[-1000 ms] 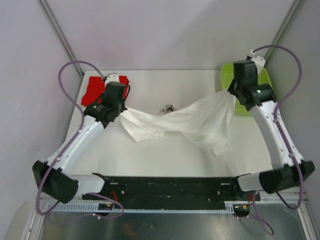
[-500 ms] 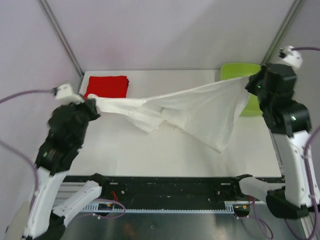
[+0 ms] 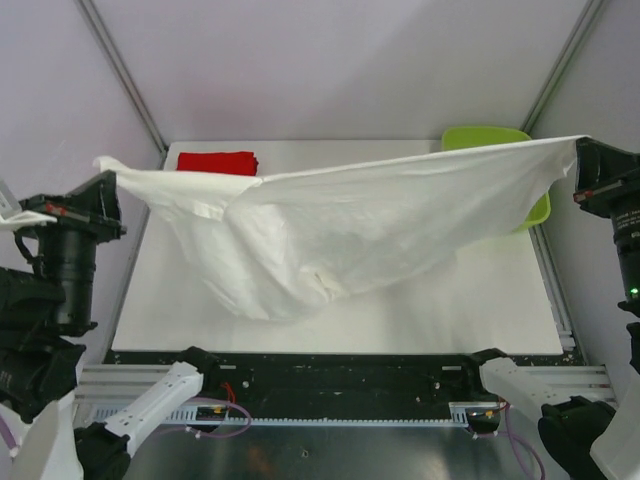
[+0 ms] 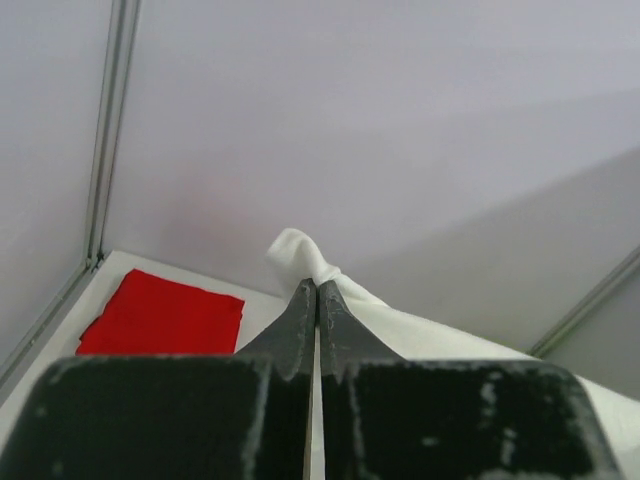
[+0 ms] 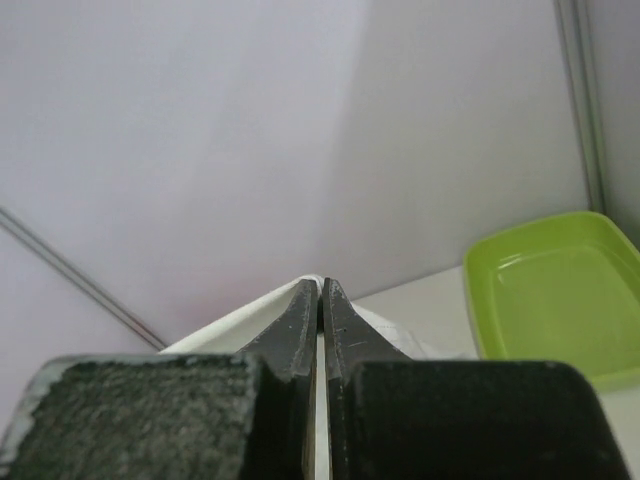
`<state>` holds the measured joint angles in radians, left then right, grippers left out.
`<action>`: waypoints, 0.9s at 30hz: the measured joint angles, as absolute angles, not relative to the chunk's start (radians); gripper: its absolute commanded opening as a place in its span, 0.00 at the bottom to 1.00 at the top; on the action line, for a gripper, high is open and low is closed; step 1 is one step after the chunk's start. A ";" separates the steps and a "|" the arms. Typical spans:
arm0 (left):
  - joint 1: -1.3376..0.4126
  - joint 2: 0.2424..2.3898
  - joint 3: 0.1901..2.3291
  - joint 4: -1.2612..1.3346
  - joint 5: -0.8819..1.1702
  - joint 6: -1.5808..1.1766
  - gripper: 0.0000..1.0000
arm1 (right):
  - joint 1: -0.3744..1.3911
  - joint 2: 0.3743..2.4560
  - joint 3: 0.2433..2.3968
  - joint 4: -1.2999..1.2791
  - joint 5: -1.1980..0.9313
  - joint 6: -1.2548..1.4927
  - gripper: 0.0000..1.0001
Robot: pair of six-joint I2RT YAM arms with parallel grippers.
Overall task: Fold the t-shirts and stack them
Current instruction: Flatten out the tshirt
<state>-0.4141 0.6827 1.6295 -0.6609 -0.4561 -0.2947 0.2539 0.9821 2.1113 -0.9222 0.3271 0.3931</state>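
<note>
Clamped shut, my left gripper (image 4: pixel 318 298) and right gripper (image 5: pixel 320 292) each pinch an end of the white t-shirt (image 3: pixel 340 225), stretched in the air over the table (image 3: pixel 500 300), belly sagging. I'd lower it level and taut to land flat, short of the folded red t-shirt (image 3: pixel 217 162) far left and the tray (image 3: pixel 480 137) far right.

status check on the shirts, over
Left gripper and right gripper: jaws shut on white t-shirt, stretched between them. Red t-shirt folded, far left. Green tray far right.
</note>
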 measured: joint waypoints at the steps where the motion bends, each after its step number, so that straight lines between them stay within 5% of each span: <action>1: -0.414 0.711 1.666 -0.660 -0.465 -0.288 0.00 | 0.254 0.989 2.132 -0.923 0.319 0.391 0.00; 10: -0.414 0.894 1.839 -0.661 -0.538 -0.242 0.00 | 0.254 1.045 2.165 -0.925 0.267 0.392 0.00; 27: -0.414 0.772 1.990 -0.668 -0.598 -0.165 0.00 | 0.221 0.992 2.141 -0.914 0.030 0.480 0.00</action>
<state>-0.4137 0.7719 1.9896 -0.6682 -0.5983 -0.1650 0.2214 0.9920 2.1414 -0.9142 0.0303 0.4801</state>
